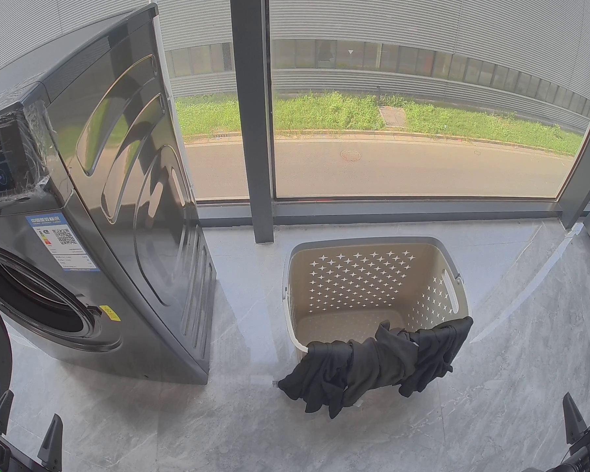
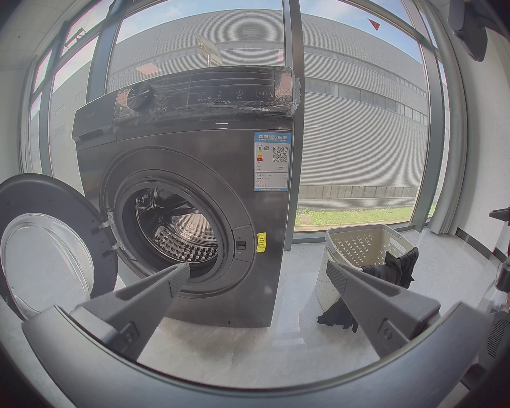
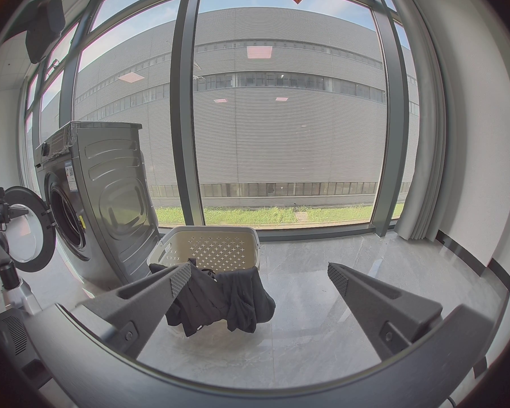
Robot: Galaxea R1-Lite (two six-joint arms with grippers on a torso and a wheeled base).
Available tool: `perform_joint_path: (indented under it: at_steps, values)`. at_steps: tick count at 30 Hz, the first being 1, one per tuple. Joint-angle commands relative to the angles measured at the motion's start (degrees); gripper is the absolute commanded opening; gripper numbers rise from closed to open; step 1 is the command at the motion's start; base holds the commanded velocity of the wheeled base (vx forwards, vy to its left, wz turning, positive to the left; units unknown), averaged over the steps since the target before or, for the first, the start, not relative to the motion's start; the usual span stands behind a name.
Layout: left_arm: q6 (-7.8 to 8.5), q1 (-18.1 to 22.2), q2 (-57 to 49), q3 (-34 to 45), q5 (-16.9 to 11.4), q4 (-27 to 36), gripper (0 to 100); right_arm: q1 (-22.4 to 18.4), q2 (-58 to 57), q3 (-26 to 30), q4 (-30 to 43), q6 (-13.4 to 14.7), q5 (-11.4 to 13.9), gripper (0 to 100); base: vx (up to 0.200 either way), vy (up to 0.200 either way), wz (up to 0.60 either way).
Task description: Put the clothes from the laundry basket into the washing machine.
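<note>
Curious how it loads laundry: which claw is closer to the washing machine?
Left. The left gripper sits just in front of the washing machine, by its open door; the right gripper is on the other side of the basket.

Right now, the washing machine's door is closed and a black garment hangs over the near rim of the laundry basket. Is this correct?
One thing is wrong: the door of the washing machine is open, swung aside, as the left wrist view shows. The black garment does hang over the near rim of the laundry basket.
</note>
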Motion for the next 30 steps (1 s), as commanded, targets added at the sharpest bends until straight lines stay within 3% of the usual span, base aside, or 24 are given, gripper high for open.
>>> perform_joint_path:
  at_steps: [1, 30]
  values:
    - [-0.02, 0.0, -1.0, 0.9, 0.1, 0.0, 100, 0.0, -0.9, 1.0, 0.0, 0.0, 0.0, 100, 0.0, 0.0, 0.0]
    - [-0.02, 0.0, -1.0, 0.9, 0.2, -0.1, 100, 0.0, -0.9, 1.0, 0.0, 0.0, 0.0, 100, 0.0, -0.007, 0.0]
